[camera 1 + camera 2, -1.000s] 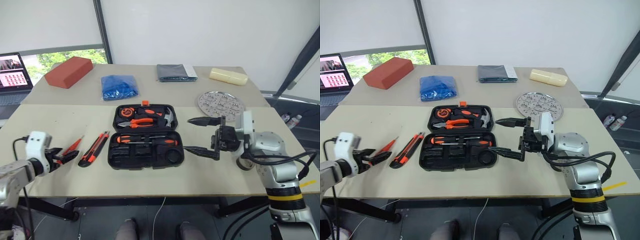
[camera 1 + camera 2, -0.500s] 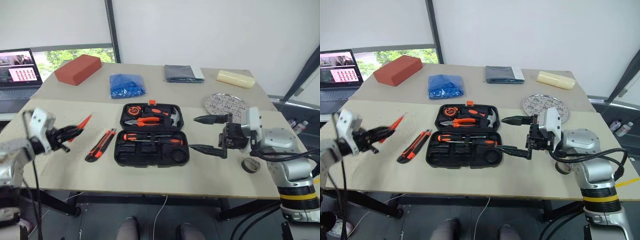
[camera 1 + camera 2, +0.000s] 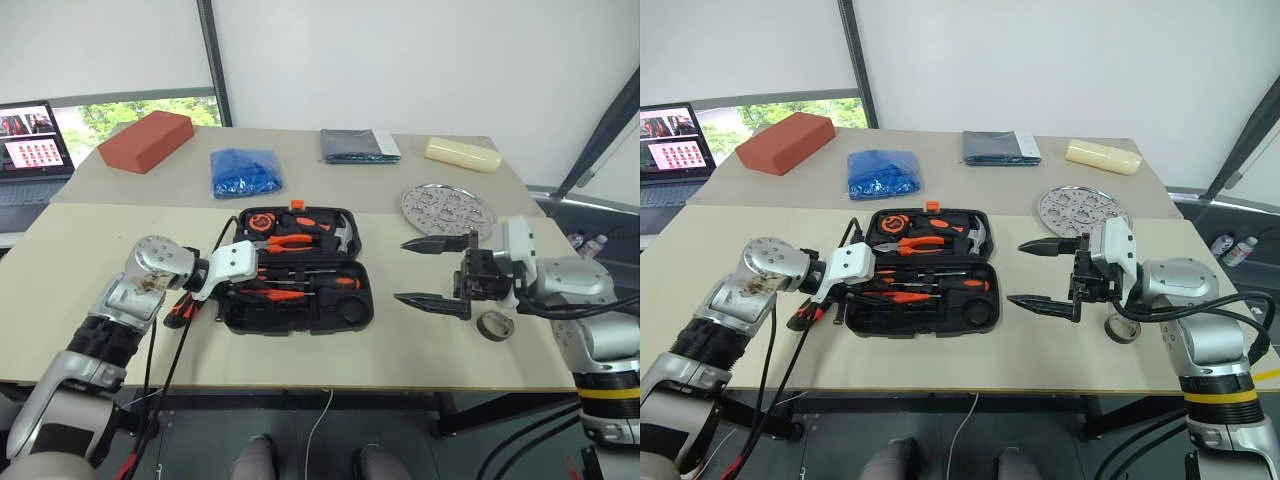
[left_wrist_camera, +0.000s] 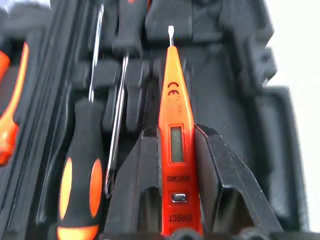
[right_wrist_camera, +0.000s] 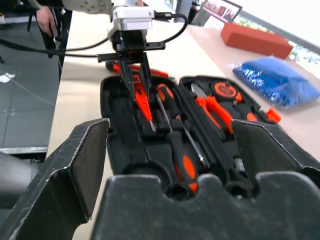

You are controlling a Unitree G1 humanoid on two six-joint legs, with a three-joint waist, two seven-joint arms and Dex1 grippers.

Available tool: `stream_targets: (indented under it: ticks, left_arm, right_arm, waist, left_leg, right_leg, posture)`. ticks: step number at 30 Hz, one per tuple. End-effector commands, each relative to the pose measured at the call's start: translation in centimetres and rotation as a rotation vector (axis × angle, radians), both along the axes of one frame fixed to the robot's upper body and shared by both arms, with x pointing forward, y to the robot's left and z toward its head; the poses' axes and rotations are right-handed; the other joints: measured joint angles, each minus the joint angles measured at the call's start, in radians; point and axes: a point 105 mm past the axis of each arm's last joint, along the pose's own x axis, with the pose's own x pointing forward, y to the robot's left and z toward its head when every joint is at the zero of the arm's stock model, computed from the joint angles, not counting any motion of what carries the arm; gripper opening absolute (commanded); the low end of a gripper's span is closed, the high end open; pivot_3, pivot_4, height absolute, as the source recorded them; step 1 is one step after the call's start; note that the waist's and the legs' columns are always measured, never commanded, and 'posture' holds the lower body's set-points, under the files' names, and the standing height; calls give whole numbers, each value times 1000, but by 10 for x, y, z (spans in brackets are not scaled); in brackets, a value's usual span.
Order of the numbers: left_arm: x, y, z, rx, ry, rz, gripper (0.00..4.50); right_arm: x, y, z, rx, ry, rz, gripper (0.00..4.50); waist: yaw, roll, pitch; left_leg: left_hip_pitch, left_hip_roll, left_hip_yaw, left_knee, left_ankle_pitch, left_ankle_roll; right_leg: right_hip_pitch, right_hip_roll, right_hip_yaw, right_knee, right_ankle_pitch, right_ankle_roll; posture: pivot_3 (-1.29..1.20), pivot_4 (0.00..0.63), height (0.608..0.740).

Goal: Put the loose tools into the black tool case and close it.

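Left hand (image 4: 171, 200) pinches the tester screwdriver (image 4: 173, 120) by its flat orange body, just behind the small display; the metal tip points out over the front half of the open black tool case (image 3: 355, 320).

Two screwdrivers (image 4: 82, 165) already lie in slots beside it.

Handling, judged: the tester is light, stiff, smooth plastic and could swivel or slip in a two-finger pinch. A mid-body hold on the flat faces looks right; the thin tip should not take any load.

Utility knife (image 3: 805, 314) lies on the counter (image 3: 60, 290) just left of the case, partly hidden by the arm.

Tape roll (image 3: 494, 325) is on the counter beneath the right hand (image 3: 420, 272), whose fingers are spread wide and empty.
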Motion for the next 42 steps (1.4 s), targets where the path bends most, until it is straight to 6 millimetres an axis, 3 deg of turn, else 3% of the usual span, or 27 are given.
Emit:
stream_targets:
  ticks: [1,14,20,22,26,29,36,42]
  left_arm:
    - [8,3,-2,75,-28,11,624]
    - [8,9,-16,164,8,26,624]
    - [10,-5,9,-75,-40,0,2863]
    - [19,-5,33,-221,-151,0,3543]
    - [20,3,50,-438,-146,34,3543]
    - [23,4,37,-478,-121,95,2740]
    - [17,1,5,-419,-76,107,89]
    - [14,11,-24,-343,-48,169,89]
  right_arm:
    - [-6,-2,11,5,-41,7,4500]
    - [-8,-4,2,4,-15,3,4500]
    - [-8,-6,1,4,-10,-2,4500]
    - [-8,-8,0,3,-6,-7,4500]
    - [-8,-11,-3,2,5,-15,4500]
    - [-6,-10,-5,13,11,-20,4500]
    - [-6,-9,-10,28,31,-31,4500]
    - [-8,-10,-13,35,45,-46,4500]
  waist:
    - [0,0,0]
    - [-1,0,0]
    - [-1,0,0]
    - [0,0,0]
    - [0,0,0]
    - [2,0,0]
    - [0,0,0]
    - [1,0,0]
  left_leg:
    - [0,0,0,1,0,0]
    - [0,0,0,3,0,0]
    - [1,0,0,3,0,0]
    - [0,0,0,3,0,0]
    - [0,0,0,3,0,1]
    - [0,0,0,4,0,1]
    - [0,0,0,5,0,1]
    - [0,0,0,5,0,1]
  right_leg:
    - [1,0,0,0,0,0]
    - [2,0,0,1,1,2]
    - [2,0,0,1,2,1]
    - [1,0,0,1,2,1]
    - [1,0,0,1,2,1]
    - [2,0,0,1,2,2]
    - [2,0,0,1,3,2]
    - [2,0,0,1,3,2]
  posture:
    - [0,150,740]
    - [0,150,740]
    - [0,150,740]
    - [0,150,740]
    - [0,150,740]
    - [0,150,740]
    - [0,150,740]
    - [0,150,740]
